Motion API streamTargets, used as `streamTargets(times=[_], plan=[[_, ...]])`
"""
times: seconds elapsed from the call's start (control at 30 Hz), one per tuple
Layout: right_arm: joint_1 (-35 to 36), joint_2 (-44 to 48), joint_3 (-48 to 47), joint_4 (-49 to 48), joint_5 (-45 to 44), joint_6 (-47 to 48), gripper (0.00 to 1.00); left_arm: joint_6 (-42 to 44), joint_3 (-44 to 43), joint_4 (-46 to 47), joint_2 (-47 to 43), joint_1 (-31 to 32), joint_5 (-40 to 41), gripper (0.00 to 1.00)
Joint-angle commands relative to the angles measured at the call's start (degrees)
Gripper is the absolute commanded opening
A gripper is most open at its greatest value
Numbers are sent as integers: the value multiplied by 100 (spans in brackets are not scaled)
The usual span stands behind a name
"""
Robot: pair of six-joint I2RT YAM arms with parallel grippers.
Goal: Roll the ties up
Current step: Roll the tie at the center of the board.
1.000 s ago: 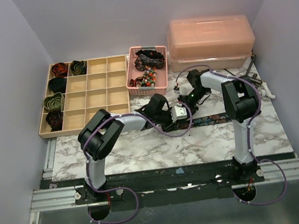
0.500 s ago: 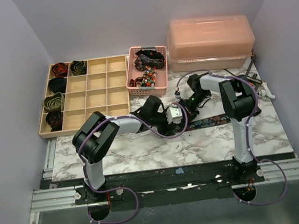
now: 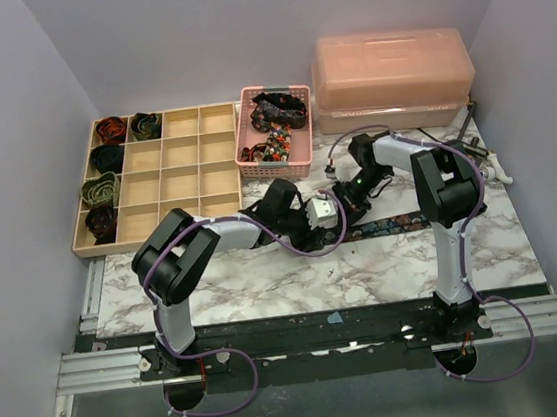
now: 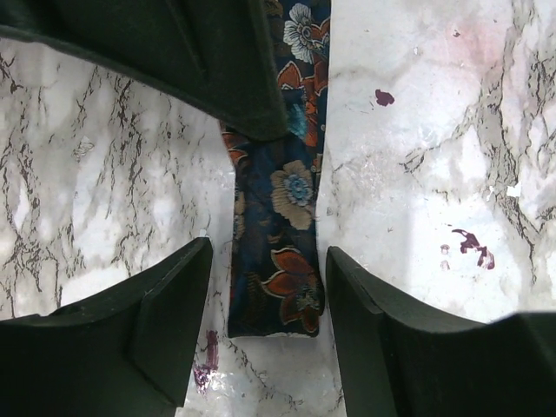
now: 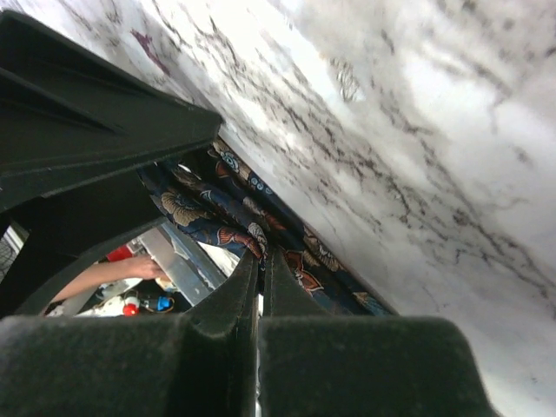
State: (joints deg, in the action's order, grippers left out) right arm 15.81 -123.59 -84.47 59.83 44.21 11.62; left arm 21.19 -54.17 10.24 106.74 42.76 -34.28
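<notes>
A navy floral tie (image 3: 401, 223) lies stretched along the marble table toward the right. In the left wrist view its narrow end (image 4: 280, 252) lies flat between my left gripper's (image 4: 268, 300) open fingers (image 4: 174, 317), which touch nothing. The left gripper (image 3: 322, 220) sits mid-table. My right gripper (image 3: 346, 199) is just beyond it, shut on a raised fold of the same tie (image 5: 228, 207), pinched at its fingertips (image 5: 261, 261). Its dark body fills the top of the left wrist view.
A wooden divided tray (image 3: 183, 169) stands at the left with several coiled ties (image 3: 102, 189) in its left cells. A pink mesh basket (image 3: 256, 161) holding loose ties stands behind the grippers. A pink lidded box (image 3: 391, 75) is at the back right.
My left gripper has slid a little left along the tie, its elbow swinging outward. The right gripper stays shut on the tie in nearly the same place.
</notes>
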Motion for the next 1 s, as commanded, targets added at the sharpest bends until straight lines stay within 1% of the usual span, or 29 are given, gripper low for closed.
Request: streamTargets(times=[0.0, 0.1, 0.23, 0.33, 0.43, 0.57, 0.63, 0.73, 0.83, 0.97], plan=[[45, 232, 312, 32, 37, 29, 1, -45, 47, -469, 207, 12, 211, 57], [45, 86, 433, -144, -120, -8, 1, -77, 68, -481, 208, 4, 224, 57], [45, -186, 583, -697, -865, -59, 1, -261, 197, -295, 130, -72, 144, 66], [35, -321, 677, -909, -1190, -9, 1, -222, 272, -301, 5, -146, 34, 67], [36, -352, 696, -993, -1307, -4, 1, -39, 334, -427, -115, -142, -57, 63], [36, -385, 720, -1024, -1331, -49, 1, 67, 328, -725, -223, -75, 46, 60], [36, -400, 745, -1045, -1335, -71, 1, 110, 296, -821, -213, -71, 49, 55], [36, -429, 756, -1091, -1365, -131, 1, 118, 266, -806, -248, -49, -134, 43], [36, -461, 734, -1112, -1353, -167, 1, 3, 246, -612, -447, 7, -434, 37], [36, -481, 721, -1132, -1328, -225, 1, -234, -40, -511, -560, 199, -575, 36]])
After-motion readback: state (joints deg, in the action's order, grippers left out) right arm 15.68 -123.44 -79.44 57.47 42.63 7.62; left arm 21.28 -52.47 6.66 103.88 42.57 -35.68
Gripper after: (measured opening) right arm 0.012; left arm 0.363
